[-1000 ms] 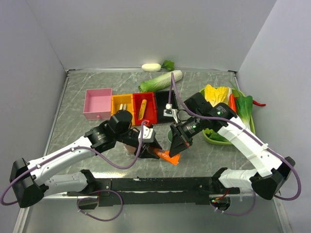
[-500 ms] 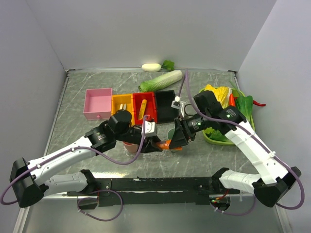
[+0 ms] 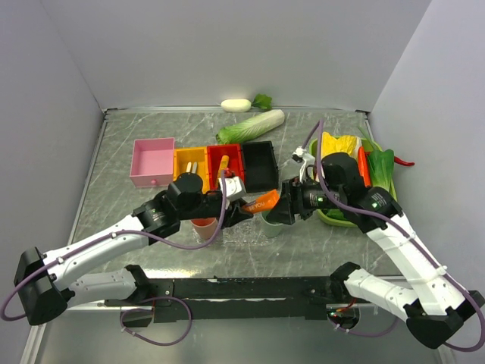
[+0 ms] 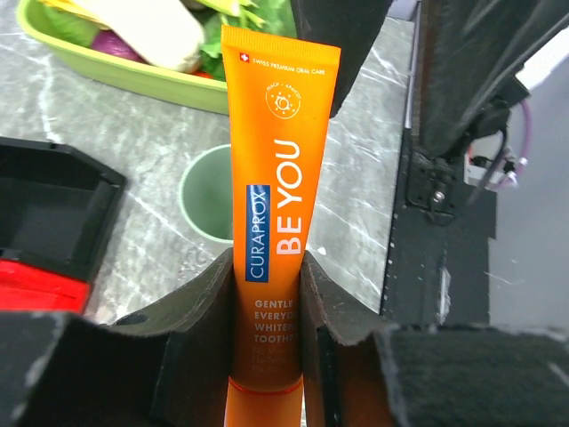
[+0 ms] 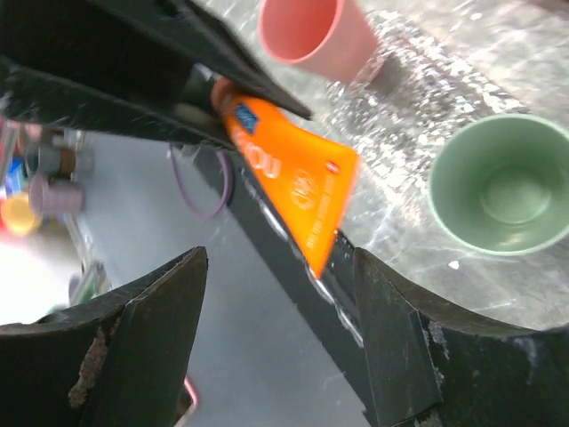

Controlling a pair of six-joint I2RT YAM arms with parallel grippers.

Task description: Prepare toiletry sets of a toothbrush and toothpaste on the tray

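Left pincer (image 4: 267,271) clenched on the toothpaste (image 4: 280,160) near its cap end. The tube is held up off the surface (image 3: 114,189), its flat end sticking out just beside the green cup (image 4: 209,196). Right pincer (image 5: 280,262) released, fingers spread either side of that flat end, not touching.

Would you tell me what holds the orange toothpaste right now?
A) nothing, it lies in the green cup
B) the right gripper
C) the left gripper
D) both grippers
C: the left gripper is clamped on the toothpaste, while the right gripper stands open, not touching it.
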